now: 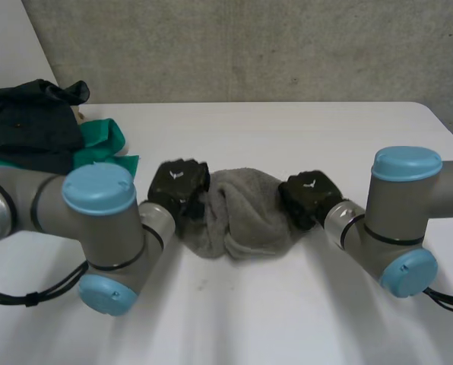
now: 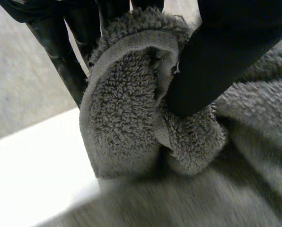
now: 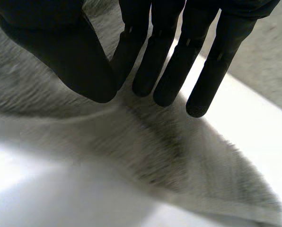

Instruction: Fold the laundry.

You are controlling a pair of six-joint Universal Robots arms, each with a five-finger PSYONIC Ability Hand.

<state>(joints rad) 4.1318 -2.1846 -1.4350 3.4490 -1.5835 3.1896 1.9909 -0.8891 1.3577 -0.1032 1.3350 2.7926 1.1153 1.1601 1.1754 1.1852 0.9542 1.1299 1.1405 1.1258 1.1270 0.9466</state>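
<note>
A grey terry towel lies bunched up in the middle of the white table, drawn together between my two hands. My left hand is at the towel's left edge. In the left wrist view its thumb presses a fold of the hemmed edge against the fingers, so it is shut on the towel. My right hand is at the towel's right edge. In the right wrist view its thumb meets the fingers on the cloth, which rises in a ridge to the fingertips.
A pile of dark clothes sits at the back left of the table, with a green cloth next to it. A concrete wall stands behind the table's far edge. Both arms reach in from the sides, one from the left and one from the right.
</note>
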